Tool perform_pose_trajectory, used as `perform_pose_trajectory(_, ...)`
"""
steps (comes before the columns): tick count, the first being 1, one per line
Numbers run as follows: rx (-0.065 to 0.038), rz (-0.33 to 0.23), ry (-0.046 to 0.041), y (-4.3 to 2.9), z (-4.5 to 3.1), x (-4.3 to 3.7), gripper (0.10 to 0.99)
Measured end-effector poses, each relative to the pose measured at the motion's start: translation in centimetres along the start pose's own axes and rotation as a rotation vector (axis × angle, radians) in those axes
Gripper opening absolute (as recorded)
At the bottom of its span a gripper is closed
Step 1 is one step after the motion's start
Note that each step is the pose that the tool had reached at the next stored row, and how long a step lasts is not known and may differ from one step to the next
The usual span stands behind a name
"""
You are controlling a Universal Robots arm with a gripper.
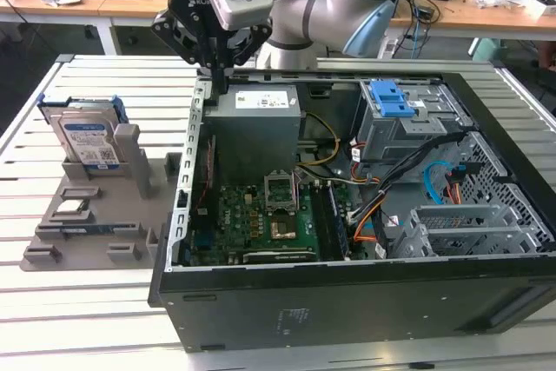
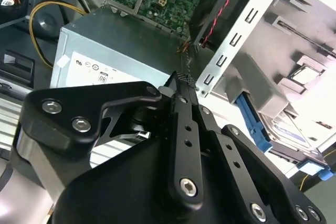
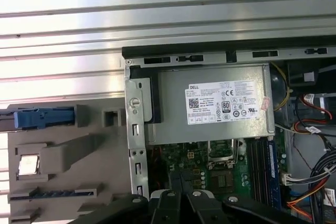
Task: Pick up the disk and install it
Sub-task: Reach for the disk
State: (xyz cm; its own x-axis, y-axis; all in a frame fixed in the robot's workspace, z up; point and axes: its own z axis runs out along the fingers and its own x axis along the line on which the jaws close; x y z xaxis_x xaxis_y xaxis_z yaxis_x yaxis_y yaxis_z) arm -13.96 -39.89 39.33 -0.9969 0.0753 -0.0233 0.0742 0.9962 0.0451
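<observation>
Disk (image 1: 87, 138): stands on edge in a slot of the grey rack (image 1: 95, 241), in the exterior view's left-middle. The label face is turned toward the camera and the blue frame shows along the top and sides. It is not picked up and nothing touches it but the rack. The thin top edge runs roughly across the frame, left to right. In the first wrist view the same edge (image 3: 42, 118) shows as a narrow blue strip.

Rack: sits on the slatted metal table (image 1: 104, 76), just beside the open computer case (image 1: 347, 301), on the case's side toward the exterior view's left. A small square silver chip (image 1: 71, 208) lies lower on the rack. It is not the target.

Gripper (image 1: 215, 76): upper centre-left of the exterior view, hanging over the rear corner of the case, above the power supply (image 1: 256, 119). The fingers are drawn together and hold nothing. The second wrist view shows them meeting at the tip.

Key relation: the disk lies well apart from the gripper, toward the exterior view's left and lower in the frame, across the case wall. Judgement: the grasp turns on the fingers straddling the disk's thin dimension from above, so they would first have to open. The alignment of the fingers to the disk's top edge cannot be read from here.
</observation>
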Motion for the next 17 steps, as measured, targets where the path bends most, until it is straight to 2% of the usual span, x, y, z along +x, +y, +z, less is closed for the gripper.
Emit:
perform_pose_trajectory(4,0.000,0.000,0.0000,-0.07,-0.02,0.91,0.106)
perform_pose_trajectory(6,0.000,0.000,0.0000,-0.12,-0.04,1.67,0.106)
perform_pose_trajectory(9,0.000,0.000,0.0001,-0.16,-0.06,2.15,0.106)
perform_pose_trajectory(13,0.000,0.000,0.0000,-0.27,-0.10,3.63,0.106)
perform_pose_trajectory(17,0.000,0.000,0.0000,-0.33,-0.12,4.40,0.106)
